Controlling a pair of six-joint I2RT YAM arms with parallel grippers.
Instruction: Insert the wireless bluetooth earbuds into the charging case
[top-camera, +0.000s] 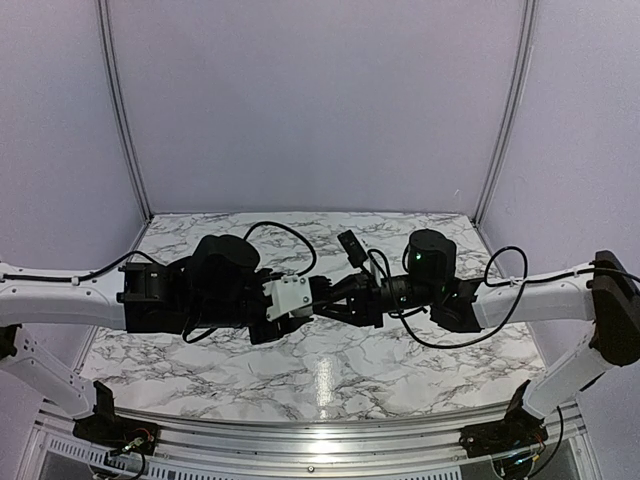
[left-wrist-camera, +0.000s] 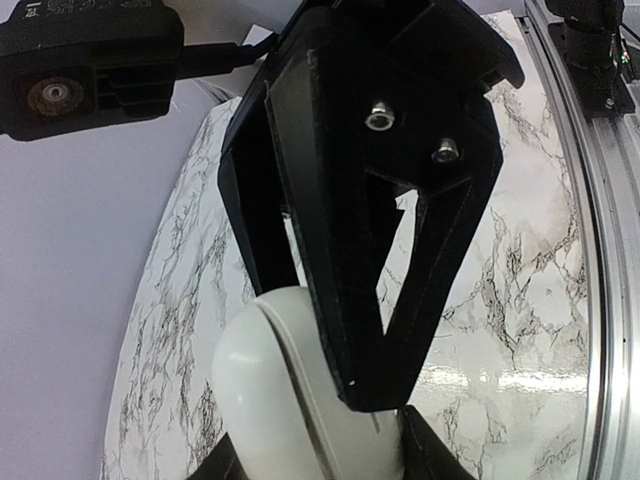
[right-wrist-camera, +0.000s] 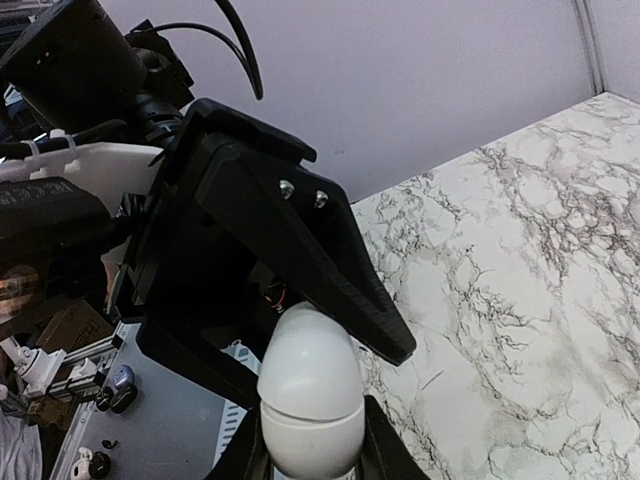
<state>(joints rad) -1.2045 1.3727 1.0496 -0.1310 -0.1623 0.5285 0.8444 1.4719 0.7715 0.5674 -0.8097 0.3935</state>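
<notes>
We look down on a white marble-pattern tabletop, overhead light glaring near its front edge. Plain pale-lilac walls enclose it on 3 sides; metal strips mark the rear corners, alu. rail in front.

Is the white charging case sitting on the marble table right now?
No, the white charging case is gripped in the right hand, held in the air above the marble table.

Both my arms reach inward, tip to tip. My right gripper clamps the case; my left gripper seemingly brackets it.
</notes>
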